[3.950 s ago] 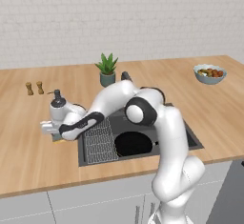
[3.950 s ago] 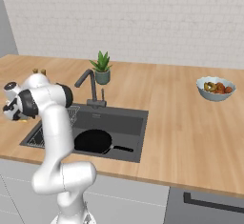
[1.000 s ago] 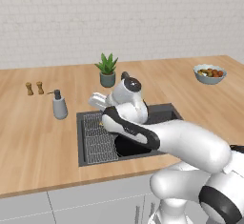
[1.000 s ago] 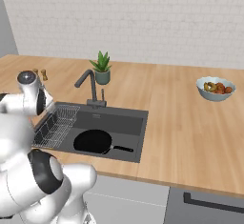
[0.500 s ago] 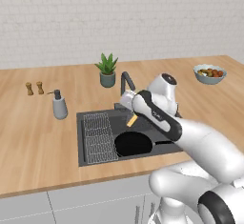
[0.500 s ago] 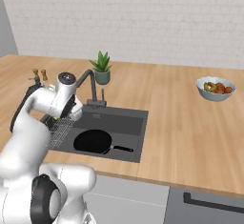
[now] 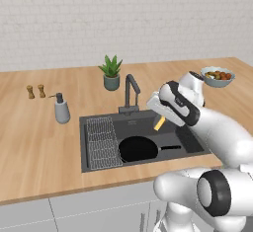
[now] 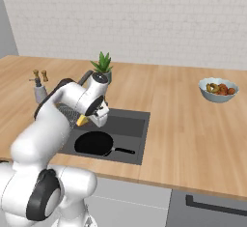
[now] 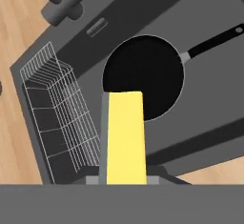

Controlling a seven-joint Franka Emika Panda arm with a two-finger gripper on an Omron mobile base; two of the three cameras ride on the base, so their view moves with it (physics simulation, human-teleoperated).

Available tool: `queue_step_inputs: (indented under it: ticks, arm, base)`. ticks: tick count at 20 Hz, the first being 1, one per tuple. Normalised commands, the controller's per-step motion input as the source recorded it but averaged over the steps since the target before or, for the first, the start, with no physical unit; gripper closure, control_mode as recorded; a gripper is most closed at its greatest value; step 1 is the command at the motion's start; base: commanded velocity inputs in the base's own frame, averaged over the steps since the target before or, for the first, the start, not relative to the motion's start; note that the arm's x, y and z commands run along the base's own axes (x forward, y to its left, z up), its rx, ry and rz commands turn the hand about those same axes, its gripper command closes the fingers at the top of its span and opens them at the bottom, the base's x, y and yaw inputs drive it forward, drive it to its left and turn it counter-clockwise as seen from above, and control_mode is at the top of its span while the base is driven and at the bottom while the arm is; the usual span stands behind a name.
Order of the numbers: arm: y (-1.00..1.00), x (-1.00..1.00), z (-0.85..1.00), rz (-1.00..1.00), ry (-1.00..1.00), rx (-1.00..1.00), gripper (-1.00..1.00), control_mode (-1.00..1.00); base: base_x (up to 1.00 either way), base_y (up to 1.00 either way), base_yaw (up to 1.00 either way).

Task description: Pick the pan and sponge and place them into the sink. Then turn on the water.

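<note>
Below the fingers (image 7: 159, 119) the large dark grey rectangular sink (image 7: 192, 144) is holding the round black frying pan (image 9: 143, 77), while they are pinching the small yellow-bottomed sponge (image 9: 126, 137) by its flat sides, a light, soft, squashable piece probably needing little grip.

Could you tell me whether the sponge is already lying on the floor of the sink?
No, the sponge is held in the gripper above the sink, hanging over the pan.
</note>
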Motion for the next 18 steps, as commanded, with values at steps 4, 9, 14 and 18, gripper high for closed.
queue_step_inputs:
  ticks: [4, 9, 14, 18]
  arm:
    - [-0.16, 0.16, -0.25, 0.00, 0.11, 0.00, 1.00, -1.00]
    - [0.00, 0.43, -0.34, 0.00, 0.09, 0.00, 1.00, -1.00]
    - [-0.19, 0.33, -0.45, 0.00, 0.00, 0.00, 1.00, -1.00]
    - [-0.07, 0.33, -0.47, 0.02, 0.00, 0.00, 1.00, -1.00]
  base:
    - [0.00, 0.00, 0.00]
    - [0.00, 0.00, 0.00]
    - [0.00, 0.00, 0.00]
    - [0.00, 0.00, 0.00]
